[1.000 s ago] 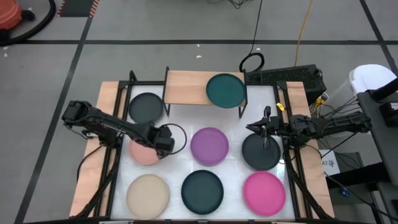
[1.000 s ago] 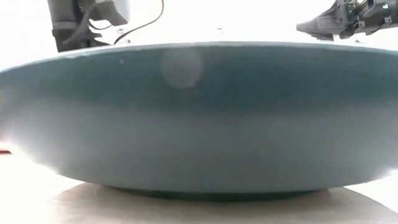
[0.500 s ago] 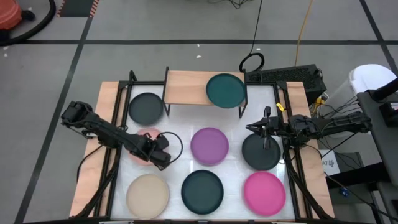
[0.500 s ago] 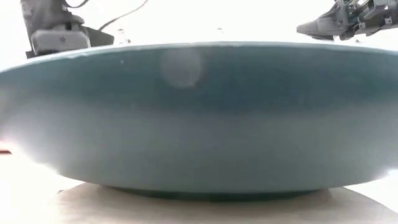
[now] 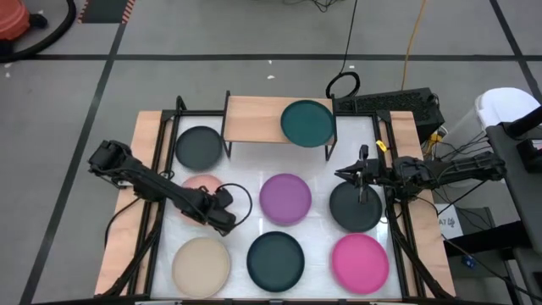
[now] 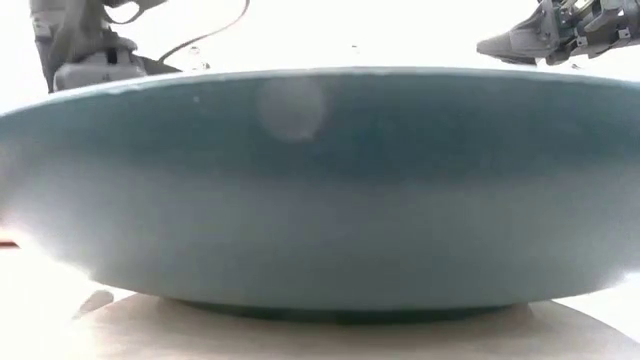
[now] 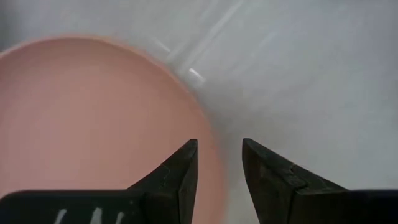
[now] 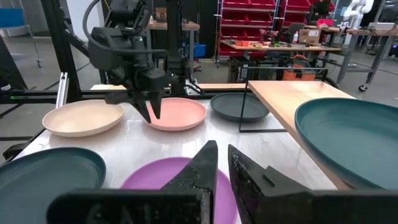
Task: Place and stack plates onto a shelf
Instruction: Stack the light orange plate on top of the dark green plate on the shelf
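Observation:
A salmon pink plate [image 5: 200,185] lies flat on the white tabletop at mid-left. My left gripper [image 5: 224,222] is over the plate's near right rim [image 7: 210,155], pointing down. It is open by a narrow gap, with one finger over the plate and one over the table [image 7: 219,165]. It also shows in the right wrist view [image 8: 152,112]. A dark teal plate [image 5: 307,123] lies on the right half of the light-wood shelf [image 5: 254,119]. My right gripper [image 5: 343,176] is shut and empty above a black plate [image 5: 356,210].
On the tabletop lie a black plate [image 5: 199,146] beside the shelf's left legs, a purple one [image 5: 285,197], a beige one [image 5: 201,263], a dark teal one [image 5: 275,260] and a magenta one [image 5: 360,263]. The dark teal plate [image 6: 320,190] fills the low view.
My left gripper has gone toward the table's near edge, from over the pink plate's far right part to its near right rim. The pink plate's far half shows now, where its near half showed before. The plate has stayed in place.

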